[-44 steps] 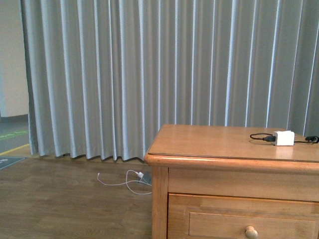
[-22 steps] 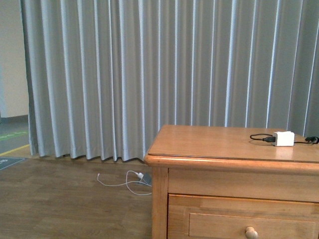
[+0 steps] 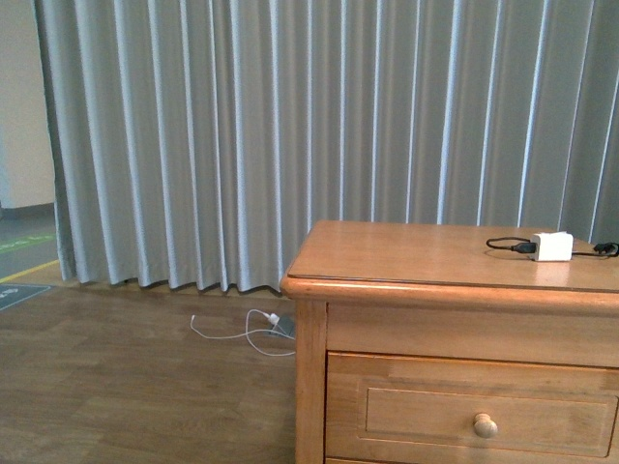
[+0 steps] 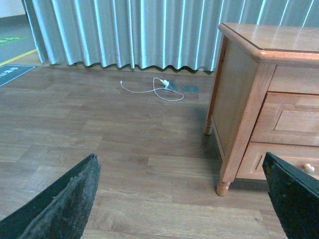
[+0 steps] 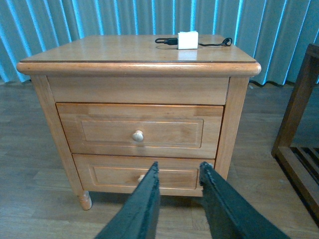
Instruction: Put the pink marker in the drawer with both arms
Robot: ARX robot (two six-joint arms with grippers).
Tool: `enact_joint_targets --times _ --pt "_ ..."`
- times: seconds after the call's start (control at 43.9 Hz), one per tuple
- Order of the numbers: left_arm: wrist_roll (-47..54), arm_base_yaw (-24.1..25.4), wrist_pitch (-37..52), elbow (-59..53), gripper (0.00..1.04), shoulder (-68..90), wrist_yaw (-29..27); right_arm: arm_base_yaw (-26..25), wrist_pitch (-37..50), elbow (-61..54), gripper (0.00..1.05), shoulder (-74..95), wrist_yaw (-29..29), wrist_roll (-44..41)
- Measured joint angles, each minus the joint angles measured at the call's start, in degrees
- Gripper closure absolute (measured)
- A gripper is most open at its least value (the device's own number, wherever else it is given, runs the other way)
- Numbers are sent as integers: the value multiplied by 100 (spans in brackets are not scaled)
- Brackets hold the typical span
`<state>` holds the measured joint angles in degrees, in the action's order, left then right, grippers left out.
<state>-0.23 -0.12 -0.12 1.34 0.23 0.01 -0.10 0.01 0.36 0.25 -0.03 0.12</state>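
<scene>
Honey-coloured wooden cabinet filled the lower right of the front view, top drawer fully shut, round knob at the bottom edge. White charger block with a black cable sat on the cabinet top at the right edge. Grey pleated curtain covered the upper frame, and a white cord lay on the wood floor at lower left centre. No arm showed in the front view. Right wrist view looked squarely at the cabinet front: upper drawer closed, knob at frame centre, lower drawer also closed beneath it. Right gripper stood at the bottom centre, fingers parted by a narrow gap, nothing between them, well short of the wood; it was lined up below the upper knob, probably so that arm could pull the drawer. Part of another wooden frame showed at the right edge. Left wrist view showed the left gripper spread wide, one finger at lower left and the other at lower right, empty, aimed over bare floor with the cabinet side at right. Pink marker was not visible in any view, location could not be told. Judgement: task barely begun, drawer unopened, marker not in hand.
</scene>
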Motion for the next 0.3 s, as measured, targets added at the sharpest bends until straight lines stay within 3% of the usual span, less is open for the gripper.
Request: enact_joint_targets --times 0.068,0.296 --pt "0 0 0 0 6 0 -2 0 0 0 60 0 0 0" --pt "0 0 0 0 6 0 0 0 0 0 21 0 0 0"
